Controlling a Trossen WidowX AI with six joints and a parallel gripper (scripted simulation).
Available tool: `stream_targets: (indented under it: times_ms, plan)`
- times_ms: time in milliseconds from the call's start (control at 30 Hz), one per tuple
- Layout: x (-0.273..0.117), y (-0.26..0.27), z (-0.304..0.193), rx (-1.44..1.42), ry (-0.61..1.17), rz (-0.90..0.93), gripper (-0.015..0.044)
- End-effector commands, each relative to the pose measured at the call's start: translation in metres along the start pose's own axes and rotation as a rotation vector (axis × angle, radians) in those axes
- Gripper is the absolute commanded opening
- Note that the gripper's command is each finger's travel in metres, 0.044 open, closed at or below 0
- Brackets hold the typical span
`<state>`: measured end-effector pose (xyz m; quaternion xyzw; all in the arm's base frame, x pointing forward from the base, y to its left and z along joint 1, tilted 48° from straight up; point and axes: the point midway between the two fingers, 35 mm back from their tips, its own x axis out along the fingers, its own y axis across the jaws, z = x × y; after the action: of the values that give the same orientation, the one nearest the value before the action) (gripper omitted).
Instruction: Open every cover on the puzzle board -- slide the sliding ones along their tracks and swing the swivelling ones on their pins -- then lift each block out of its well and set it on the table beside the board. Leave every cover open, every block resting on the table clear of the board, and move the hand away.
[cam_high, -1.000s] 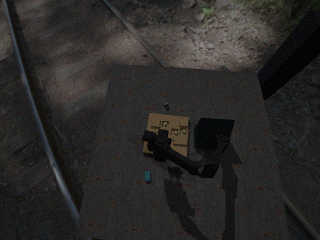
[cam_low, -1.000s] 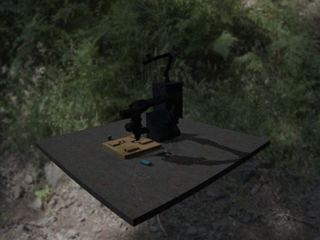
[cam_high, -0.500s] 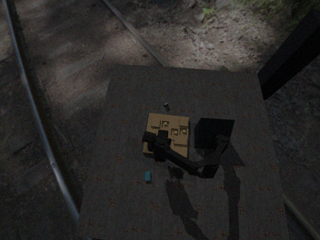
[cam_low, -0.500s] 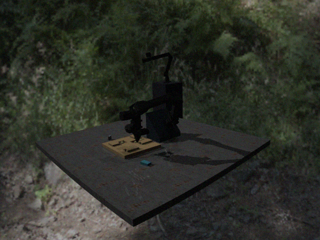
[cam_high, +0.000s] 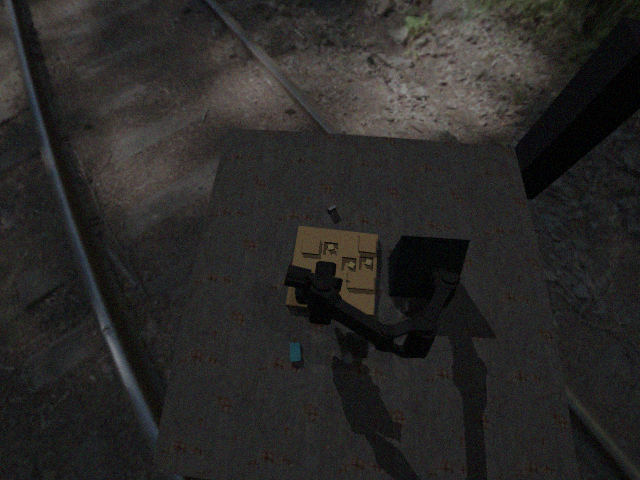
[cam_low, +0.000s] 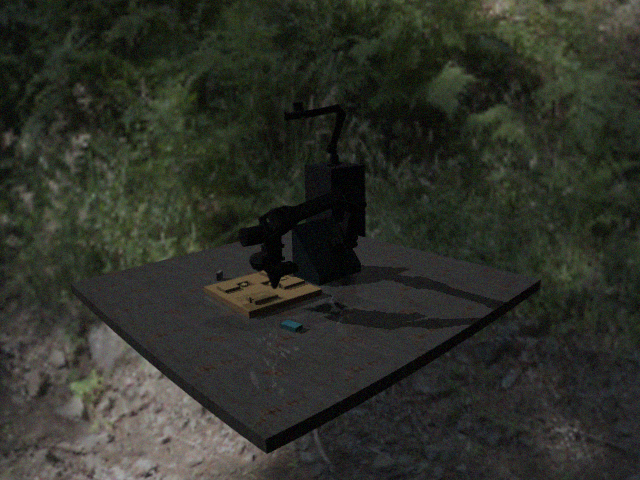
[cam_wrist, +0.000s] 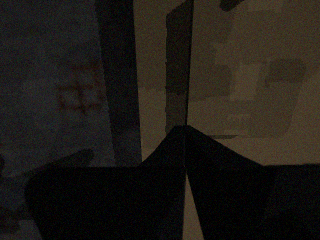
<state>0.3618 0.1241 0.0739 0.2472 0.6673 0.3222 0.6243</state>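
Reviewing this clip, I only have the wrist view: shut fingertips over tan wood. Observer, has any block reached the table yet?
Observer: Yes, a teal block lies beside the board, clear of it.
Operator: Is anything else lying off the board?
Observer: A small dark piece with a pale end, beside a different edge; I can't say for certain what it is.
Operator: Any wells uncovered?
Observer: The top view shows three recesses; the arm hides part of the board.
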Motion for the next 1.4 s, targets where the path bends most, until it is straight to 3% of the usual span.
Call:
stream_targets:
  times_ms: [0, 1367]
  plan:
    - [0.006, -0.001, 0.0, 0.007, 0.004, 0.004, 0.0]
    - [0.037, -0.009, -0.005, 0.007, 0.004, 0.006, 0.0]
